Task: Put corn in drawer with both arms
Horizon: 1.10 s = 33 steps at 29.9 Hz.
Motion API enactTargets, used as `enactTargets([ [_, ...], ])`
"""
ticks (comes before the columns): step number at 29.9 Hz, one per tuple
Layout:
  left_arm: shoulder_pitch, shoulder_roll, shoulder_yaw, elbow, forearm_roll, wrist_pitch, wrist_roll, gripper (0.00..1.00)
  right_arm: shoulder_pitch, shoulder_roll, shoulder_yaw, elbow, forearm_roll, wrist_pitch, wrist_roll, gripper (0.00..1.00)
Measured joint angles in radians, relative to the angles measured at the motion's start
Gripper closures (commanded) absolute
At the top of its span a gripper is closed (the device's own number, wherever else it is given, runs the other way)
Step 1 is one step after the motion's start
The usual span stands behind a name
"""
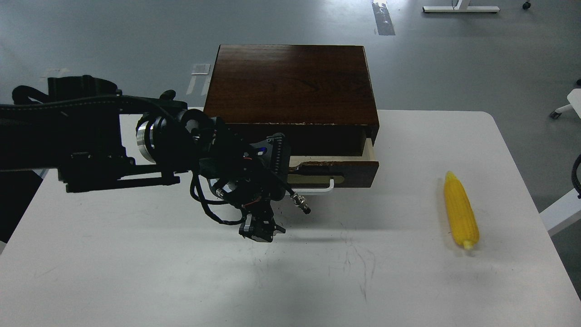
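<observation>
The corn (461,210) lies flat on the white table (408,281), far over on the right, well apart from the brown box (290,84) and from the arm. The drawer (338,171) is pulled out only a little bit, so just a thin cream strip shows inside.

The left pincer (262,230) hangs low over the table, near the left end of the white handle (317,190). It looks dark and small, so I cannot tell if it is open or closed. It does not seem to hold anything. The right pincer is not in the picture.

What could go wrong? The gap looks wide enough for the corn only if it is laid sideways, so the corn could bump the drawer front and roll away. The arm's loose cables (297,200) hang close to the handle and might snag on it. A hard pull could also slide the whole box.
</observation>
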Motion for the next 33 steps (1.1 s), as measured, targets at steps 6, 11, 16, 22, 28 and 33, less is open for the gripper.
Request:
enactTargets([
  [6,0.001,-0.001,-0.083,-0.014,-0.161,0.000,0.002,0.03,0.000,0.000,0.000,0.000,0.000,0.000,0.000,0.00],
  [11,0.001,0.009,-0.245,-0.004,-0.342,0.000,0.002,0.02,0.001,-0.011,-0.021,0.004,-0.006,0.000,-0.002,0.00],
  [16,0.020,0.009,-0.375,0.117,-0.784,0.001,0.002,0.02,0.012,-0.059,-0.101,0.012,-0.024,0.000,-0.002,0.00],
  [22,0.095,0.018,-0.417,0.300,-1.167,0.001,0.002,0.02,0.081,-0.096,-0.148,0.016,-0.158,0.000,-0.002,0.00],
  [28,0.170,0.054,-0.496,0.522,-1.481,0.000,0.002,0.02,0.170,-0.119,-0.191,0.019,-0.284,0.000,0.001,0.00],
  [33,0.236,0.059,-0.610,0.670,-1.773,0.000,0.002,0.02,0.241,-0.116,-0.299,0.021,-0.431,0.000,-0.001,0.00],
])
